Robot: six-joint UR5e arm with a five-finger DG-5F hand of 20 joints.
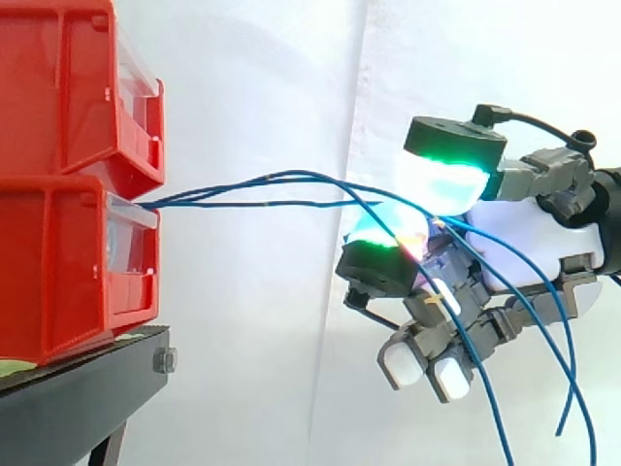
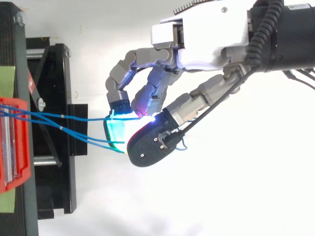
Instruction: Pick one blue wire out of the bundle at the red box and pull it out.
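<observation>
The hand (image 1: pixel 534 223) is pinching the blue wires (image 1: pixel 281 204) between two glowing pads (image 1: pixel 446 175), with its fingers curled shut on them. At least three strands are running from the pinch back to the lower of two stacked red bins (image 1: pixel 58 272) — their loose ends are hanging below the hand. One black stand (image 1: pixel 87 388) is carrying the bins, with one white curtain (image 1: pixel 272 78) hanging behind.
</observation>
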